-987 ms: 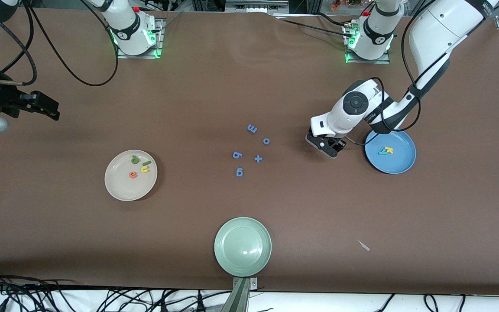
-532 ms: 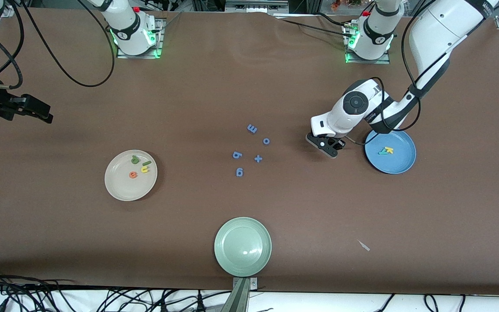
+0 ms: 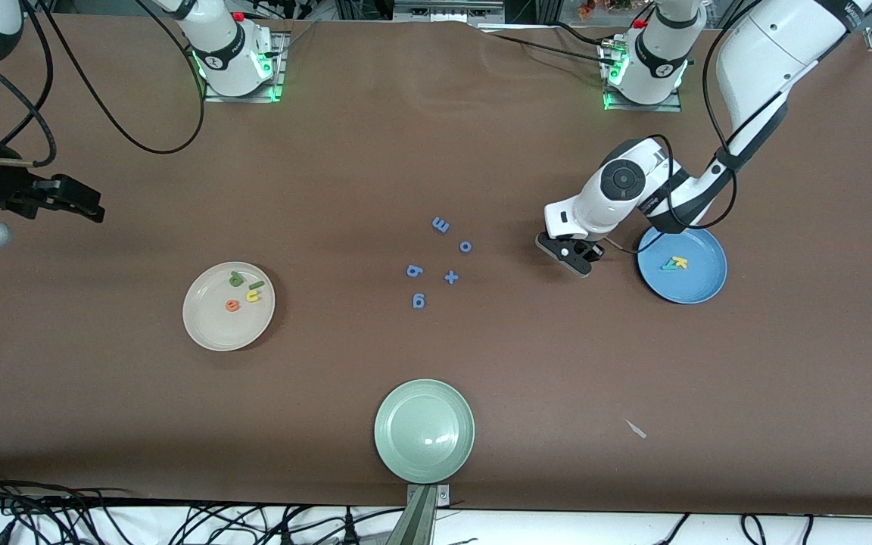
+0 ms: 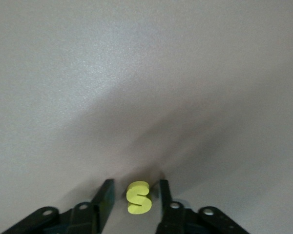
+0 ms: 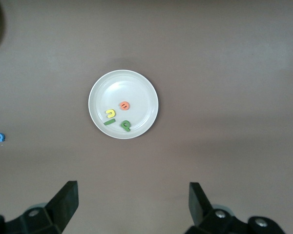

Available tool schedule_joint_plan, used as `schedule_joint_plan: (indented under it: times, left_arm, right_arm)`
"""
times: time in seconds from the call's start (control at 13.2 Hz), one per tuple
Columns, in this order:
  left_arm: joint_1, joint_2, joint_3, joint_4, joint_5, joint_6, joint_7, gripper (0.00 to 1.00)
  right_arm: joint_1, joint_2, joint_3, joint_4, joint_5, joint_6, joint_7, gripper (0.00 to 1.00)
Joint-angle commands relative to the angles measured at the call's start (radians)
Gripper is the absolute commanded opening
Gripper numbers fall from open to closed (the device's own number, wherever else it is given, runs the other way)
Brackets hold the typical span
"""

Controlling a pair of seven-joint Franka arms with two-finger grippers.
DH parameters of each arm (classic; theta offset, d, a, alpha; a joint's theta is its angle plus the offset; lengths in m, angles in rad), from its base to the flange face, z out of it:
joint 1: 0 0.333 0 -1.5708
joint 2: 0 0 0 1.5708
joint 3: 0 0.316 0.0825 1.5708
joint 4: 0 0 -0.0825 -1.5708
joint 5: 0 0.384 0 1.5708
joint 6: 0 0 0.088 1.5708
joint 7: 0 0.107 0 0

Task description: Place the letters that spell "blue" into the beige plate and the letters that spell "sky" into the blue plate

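Observation:
The beige plate (image 3: 207,327) holds the green b (image 3: 236,279), dark green l (image 3: 256,285), yellow u (image 3: 253,297) and orange e (image 3: 232,306). In the blue plate (image 3: 699,284) lie the yellow k (image 3: 679,262) and teal y (image 3: 667,266). My left gripper (image 3: 576,261) is down at the table beside the blue plate. The yellow s (image 4: 138,197) lies between its fingers with a gap on each side, so the left gripper (image 4: 136,188) is open. My right gripper (image 3: 79,200) hangs wide open over the right arm's end of the table. In its wrist view the beige plate (image 5: 136,90) lies ahead.
Several blue foam letters and symbols (image 3: 440,225) lie mid-table between the two plates. A pale green plate (image 3: 424,446) sits near the front edge. A small white scrap (image 3: 636,429) lies nearer the camera than the blue plate.
The left gripper's fingers have drawn closer together around the yellow s. The right gripper has swayed slightly down in the front view.

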Motion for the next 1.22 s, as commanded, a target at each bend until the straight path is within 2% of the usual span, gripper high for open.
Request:
schedule_joint_plan:
  times: [0.0,0.08,0.23,0.61,0.76,0.99,1.14]
  left_arm:
    - [0.006,-0.011,0.001,-0.028,0.032,-0.004,-0.015,0.35]
    - [0.006,-0.011,0.001,-0.028,0.032,-0.004,-0.015,0.32]
    - [0.011,-0.029,-0.002,-0.028,0.032,-0.008,-0.015,0.2]
    - [0.047,-0.089,-0.013,-0.015,0.032,-0.056,0.008,0.16]
    - [0.066,-0.126,-0.014,-0.002,0.028,-0.114,0.046,0.16]
    - [0.168,-0.198,-0.048,0.0,-0.001,-0.146,0.161,0.15]
    - [0.317,-0.197,-0.131,-0.003,-0.007,-0.169,0.266,0.15]
  right_arm:
    - [0.005,0.009,0.004,0.025,0.014,-0.003,-0.015,1.0]
    - [0.005,0.006,0.006,0.026,0.014,-0.003,-0.015,1.0]
    - [0.006,0.001,0.007,0.026,0.014,-0.015,-0.017,1.0]
    - [0.008,-0.012,0.023,0.025,0.014,-0.041,-0.023,1.0]
    - [0.008,-0.014,0.024,0.025,0.014,-0.049,-0.023,1.0]
    - [0.008,-0.014,0.024,0.025,0.011,-0.049,-0.024,1.0]
    - [0.008,-0.014,0.023,0.025,0.011,-0.049,-0.024,1.0]
